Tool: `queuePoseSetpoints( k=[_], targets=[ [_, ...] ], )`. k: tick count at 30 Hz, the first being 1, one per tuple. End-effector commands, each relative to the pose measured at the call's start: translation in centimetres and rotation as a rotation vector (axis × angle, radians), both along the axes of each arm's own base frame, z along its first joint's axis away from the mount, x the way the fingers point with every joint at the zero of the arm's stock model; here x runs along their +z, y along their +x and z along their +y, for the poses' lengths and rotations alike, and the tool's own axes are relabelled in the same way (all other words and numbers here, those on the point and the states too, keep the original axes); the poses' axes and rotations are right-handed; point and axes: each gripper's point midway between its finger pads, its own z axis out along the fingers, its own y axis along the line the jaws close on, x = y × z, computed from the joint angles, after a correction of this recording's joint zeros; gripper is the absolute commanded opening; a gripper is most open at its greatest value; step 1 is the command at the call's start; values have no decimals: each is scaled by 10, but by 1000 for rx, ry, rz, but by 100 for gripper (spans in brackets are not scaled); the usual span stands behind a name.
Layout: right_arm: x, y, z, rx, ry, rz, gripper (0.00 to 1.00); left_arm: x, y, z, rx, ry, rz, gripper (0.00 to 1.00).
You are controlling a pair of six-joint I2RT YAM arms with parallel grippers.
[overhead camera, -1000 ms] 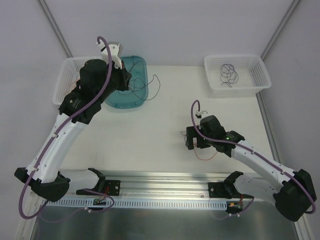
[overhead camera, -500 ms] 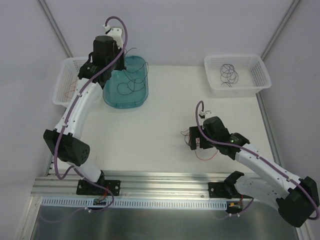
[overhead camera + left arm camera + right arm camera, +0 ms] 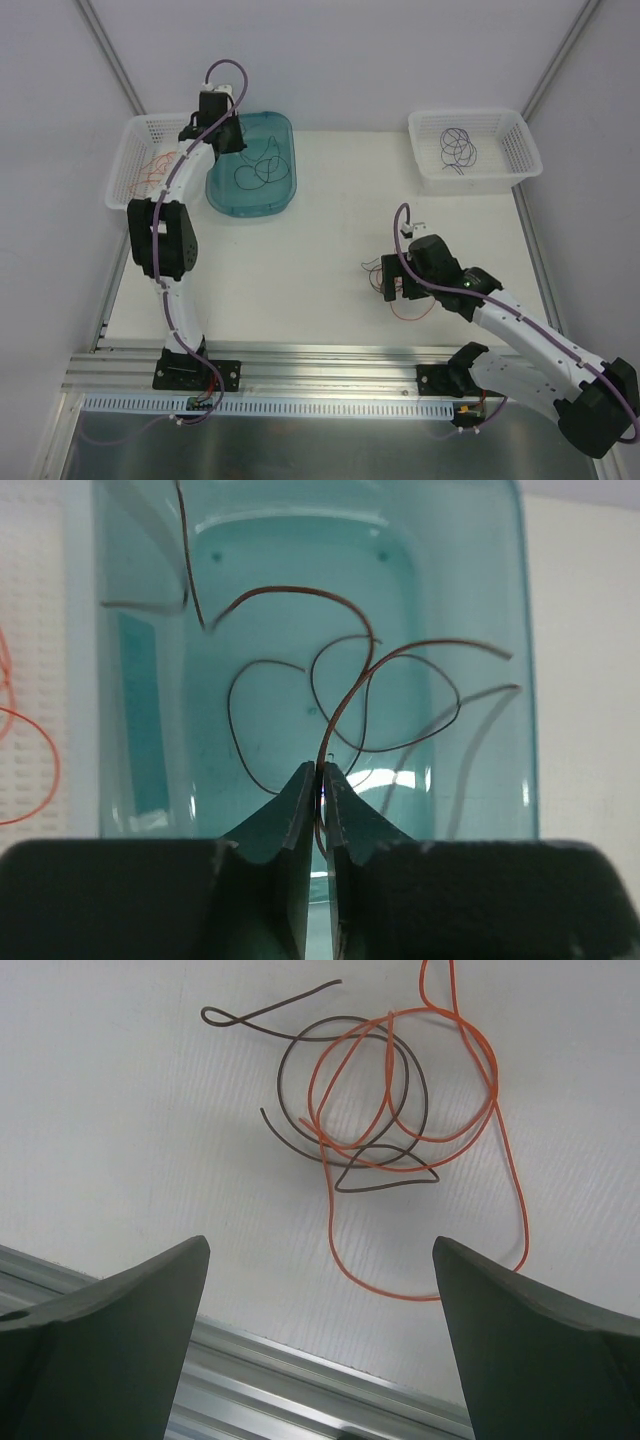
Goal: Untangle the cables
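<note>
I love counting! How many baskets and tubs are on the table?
3: one white basket far left, a teal tub beside it, another white basket far right. None looks hidden.

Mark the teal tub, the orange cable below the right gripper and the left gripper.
teal tub (image 3: pixel 230 202), top external view, bare floor near its left corner.
orange cable (image 3: pixel 494 1090), right wrist view, right side of its loop.
left gripper (image 3: pixel 320 776), left wrist view, between fingertips shut on dark cable (image 3: pixel 350 695).

Text, labels, brands, numbers, signs: none legible. Checked top, left wrist, right wrist views; all surfaces plain or too small to read.
</note>
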Motion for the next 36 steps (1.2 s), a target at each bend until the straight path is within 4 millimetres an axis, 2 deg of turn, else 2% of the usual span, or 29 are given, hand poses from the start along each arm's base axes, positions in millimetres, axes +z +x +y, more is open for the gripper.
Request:
queuePoseSetpoints(
  k=[1,4,7,8,9,11,12,13,14,15,16,17,18,19,20,21,24,25,27,28,30,31,33,34,36],
  targets=[
    [5,-2,-7,-6,-23,-18,99,-12,11,-6,7,-95,16,8],
    [7,-2,-10,-12,-28,-27,100,-18,5,-6,9,-135,42,15],
    [8,-2,-14,-21,-42,-39,100,-6,-4,-5,-2,-136,27,29],
    [8,-2,-16,-24,-48,-40,100,-1,-8,-7,-8,-141,21,36],
    [11,0,-19,-36,-59,-56,100,10,-16,-8,-11,-151,8,49],
    [11,-1,-26,-52,-84,-61,100,23,-26,-12,-27,-172,-9,56],
    [14,2,-31,-69,-104,-76,100,36,-36,-13,-34,-179,-30,66],
    [14,1,-36,-81,-119,-77,99,43,-44,-15,-39,-186,-38,69],
    [14,1,-39,-90,-130,-78,100,55,-59,-22,-74,-202,-52,74],
    [13,2,-43,-107,-146,-80,100,59,-67,-26,-91,-209,-55,85],
    [12,3,-44,-113,-152,-76,99,62,-77,-33,-111,-233,-52,90],
    [10,3,-46,-125,-160,-67,100,80,-92,-40,-143,-251,-83,94],
    [8,3,-47,-144,-158,-56,100,66,-109,-55,-186,-265,-43,98],
    [6,3,-47,-152,-155,-50,100,65,-121,-65,-212,-263,-38,99],
    [3,4,-47,-159,-148,-33,100,59,-141,-71,-230,-256,-26,99],
    [1,4,-46,-166,-137,-24,99,56,-156,-88,-267,-247,-18,99],
    [-9,11,-36,-160,-97,-9,100,37,-197,-103,-295,-228,13,99],
    [-14,12,-35,-162,-92,0,100,32,-212,-116,-323,-230,25,99],
    [-19,18,-26,-148,-66,-2,100,11,-244,-124,-341,-233,63,99],
    [-24,19,-23,-141,-56,6,100,-2,-260,-122,-346,-230,80,99],
    [-32,25,-16,-133,-51,23,100,-17,-280,-123,-346,-241,111,99],
    [-36,26,-14,-132,-50,36,99,-30,-298,-123,-366,-237,133,99],
    [-46,32,-7,-130,-49,55,97,-44,-315,-123,-360,-251,160,99],
    [-49,35,-5,-135,-51,58,95,-58,-329,-121,-363,-248,179,99],
    [-60,39,-3,-137,-72,75,92,-68,-343,-121,-356,-271,199,99]
  ],
)
